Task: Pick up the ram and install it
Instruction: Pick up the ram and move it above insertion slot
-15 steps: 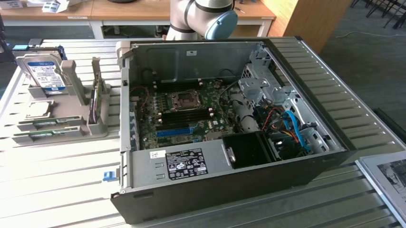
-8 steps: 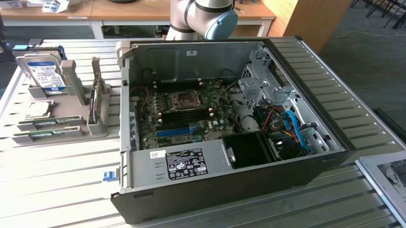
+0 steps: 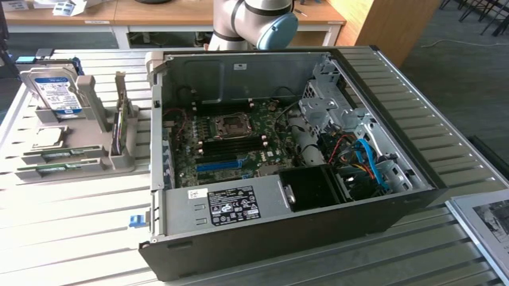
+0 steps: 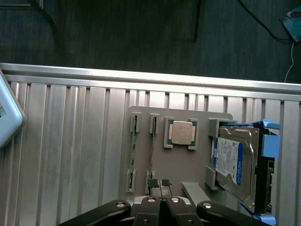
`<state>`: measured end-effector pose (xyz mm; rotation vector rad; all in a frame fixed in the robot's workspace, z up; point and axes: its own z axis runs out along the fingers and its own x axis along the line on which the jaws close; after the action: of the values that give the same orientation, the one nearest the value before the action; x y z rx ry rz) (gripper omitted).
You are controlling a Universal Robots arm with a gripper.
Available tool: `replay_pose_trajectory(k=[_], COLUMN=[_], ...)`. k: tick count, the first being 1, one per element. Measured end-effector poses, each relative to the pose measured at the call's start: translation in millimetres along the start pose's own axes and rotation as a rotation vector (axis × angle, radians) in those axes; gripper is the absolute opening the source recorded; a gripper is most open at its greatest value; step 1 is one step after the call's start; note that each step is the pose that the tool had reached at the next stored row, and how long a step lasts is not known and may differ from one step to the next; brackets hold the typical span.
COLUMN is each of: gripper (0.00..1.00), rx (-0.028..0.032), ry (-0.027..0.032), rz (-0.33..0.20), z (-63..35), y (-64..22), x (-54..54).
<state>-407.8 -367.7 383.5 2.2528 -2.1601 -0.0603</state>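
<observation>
Approach stage of the pick-up: the claw (image 4: 159, 184), pressed together and empty, hovers over the ram (image 4: 151, 150), seated in its holder (image 4: 184, 165) at the computer case's (image 3: 263, 238) nine o'clock; grasping calls for spreading first.

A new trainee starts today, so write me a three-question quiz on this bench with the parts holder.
1. True or false: the gripper is shut.
2. Which part stands upright beside the processor in the grey holder? A. hard drive B. fan C. keyboard
3. Fill in: on the processor's far side from the hard drive sit ___ ram sticks.
Key: 1 true; 2 A; 3 two.
</observation>
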Motion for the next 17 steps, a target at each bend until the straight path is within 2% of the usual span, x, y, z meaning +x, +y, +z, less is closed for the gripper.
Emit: replay_pose_trajectory(k=[13,14,15,16,17], gripper=[0.11,0.16,0.16,0.24,0.24], rx=[0.0000,0.0001,0.0001,0.0000,0.0001], ry=[-0.0001,0.0000,-0.0001,-0.0001,-0.0001], rz=[0.000,0.000,0.000,0.000,0.000], z=[0.0,0.0,0.0,0.0,0.0], y=[0.0,0.0,0.0,0.0,0.0], x=[0.1,0.1,0.1,0.1,0.1])
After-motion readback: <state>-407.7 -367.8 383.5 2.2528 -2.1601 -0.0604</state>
